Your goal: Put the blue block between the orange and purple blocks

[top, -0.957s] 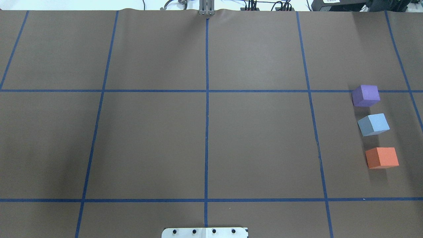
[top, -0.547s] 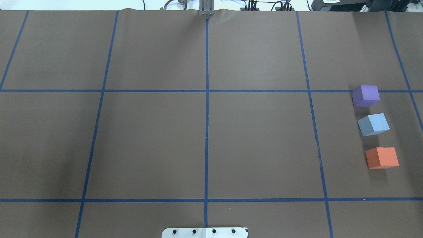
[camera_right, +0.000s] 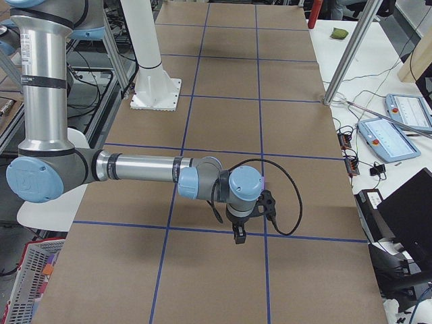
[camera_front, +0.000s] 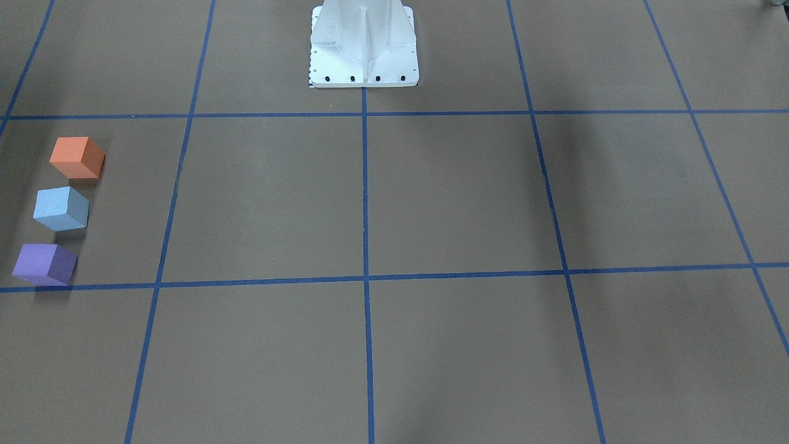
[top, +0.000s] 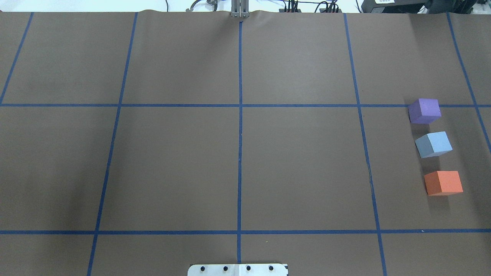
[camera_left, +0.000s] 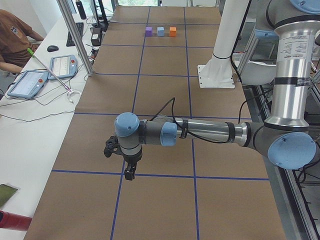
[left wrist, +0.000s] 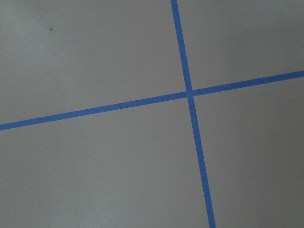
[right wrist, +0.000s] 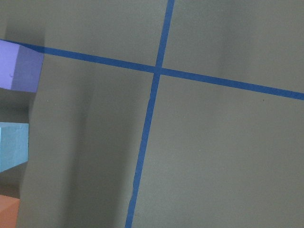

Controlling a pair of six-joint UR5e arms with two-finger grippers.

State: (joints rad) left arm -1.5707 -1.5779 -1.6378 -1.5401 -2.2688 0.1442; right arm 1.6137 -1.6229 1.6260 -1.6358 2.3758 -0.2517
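Note:
The purple block (top: 424, 110), the blue block (top: 433, 144) and the orange block (top: 443, 183) stand in a row at the table's right side, the blue one in the middle, with small gaps between them. In the front-facing view they are the orange (camera_front: 77, 157), the blue (camera_front: 61, 208) and the purple (camera_front: 45, 263). The right wrist view shows their edges: purple (right wrist: 16, 66), blue (right wrist: 13, 145), orange (right wrist: 8, 211). My left gripper (camera_left: 129, 172) and my right gripper (camera_right: 237, 236) show only in the side views, so I cannot tell whether they are open or shut.
The robot's white base (camera_front: 363, 43) stands at the table's near middle edge. Blue tape lines (top: 240, 115) divide the brown table cover. A desk with tablets (camera_left: 30, 82) and a seated person lies beyond the far edge.

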